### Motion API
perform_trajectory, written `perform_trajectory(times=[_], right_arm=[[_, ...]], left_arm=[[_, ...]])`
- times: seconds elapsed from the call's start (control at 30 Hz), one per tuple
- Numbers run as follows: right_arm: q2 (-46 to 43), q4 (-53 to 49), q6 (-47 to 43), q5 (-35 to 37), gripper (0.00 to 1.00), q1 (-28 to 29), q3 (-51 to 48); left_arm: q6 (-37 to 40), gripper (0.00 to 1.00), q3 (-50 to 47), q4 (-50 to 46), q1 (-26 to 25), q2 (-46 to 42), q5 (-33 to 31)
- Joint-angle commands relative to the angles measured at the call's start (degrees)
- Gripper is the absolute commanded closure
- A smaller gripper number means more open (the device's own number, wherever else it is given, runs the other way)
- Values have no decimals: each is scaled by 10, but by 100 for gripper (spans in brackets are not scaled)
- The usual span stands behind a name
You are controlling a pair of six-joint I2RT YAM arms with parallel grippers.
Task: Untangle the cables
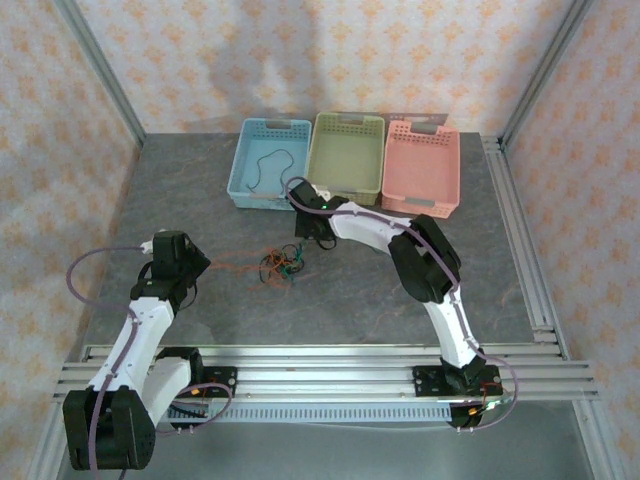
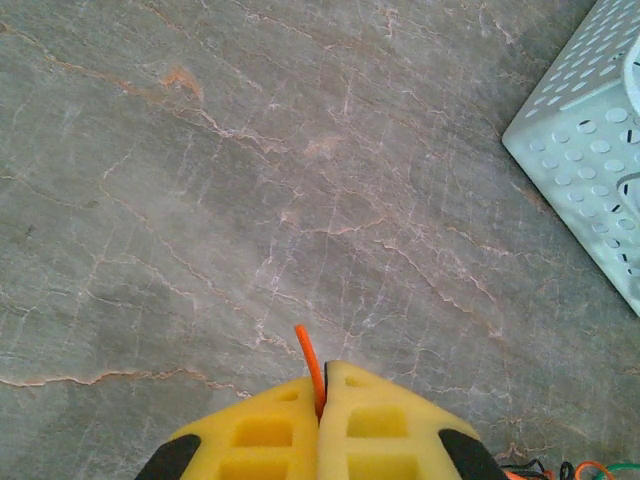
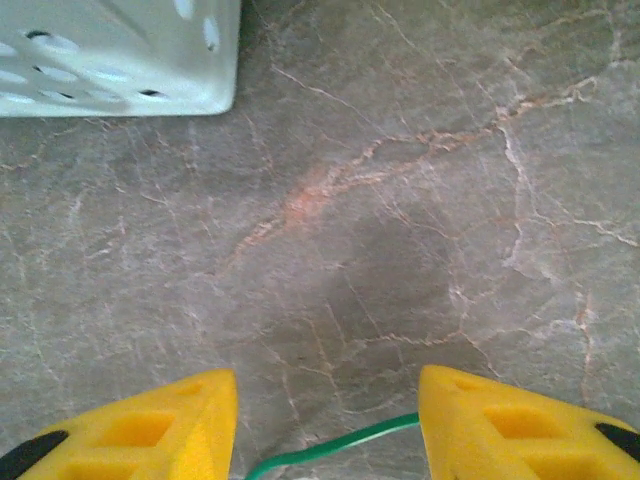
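The left gripper (image 2: 322, 388) has its yellow fingers pressed together on an orange cable (image 2: 309, 358), and the end of this cable sticks out just above the tips. The right gripper (image 3: 327, 400) has its fingers spread apart. A green cable (image 3: 330, 449) lies across the gap between them at the bottom edge of the wrist view. I cannot tell if it touches a finger.

Seen from above, the knot of cables (image 1: 280, 266) sits in the middle of the frame between the two grippers, with black, orange and green strands mixed together. A thin orange strand runs from it to the left, toward the left gripper. The right arm (image 1: 380, 230) reaches across in front of the near rims of the baskets.

I count two arms and three baskets in one row at the upper middle: a blue basket (image 1: 238, 190), a green basket (image 1: 345, 122) and a pink basket (image 1: 425, 207). One black cable (image 1: 270, 165) lies alone inside the blue one.

The table (image 1: 200, 190) is grey with pale and reddish veins, like marble. The walls (image 1: 200, 60) carry paper with small orange flowers. Silver metal posts (image 1: 100, 70) stand at the corners, and metal rails (image 1: 320, 360) run along the bottom of the frame.
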Motion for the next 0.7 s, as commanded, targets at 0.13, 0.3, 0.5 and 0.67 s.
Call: perform_trajectory(times=[0.13, 0.3, 0.5, 0.67], right_arm=[[24, -55, -1, 11, 49, 9, 39], [24, -4, -3, 17, 51, 10, -5], [38, 40, 4, 18, 52, 10, -35], [41, 42, 0, 13, 52, 11, -36]], left_arm=[[1, 100, 7, 0, -6, -2, -2], [1, 100, 6, 1, -6, -4, -2], [1, 100, 4, 2, -7, -6, -3], [1, 100, 3, 3, -8, -5, -6]])
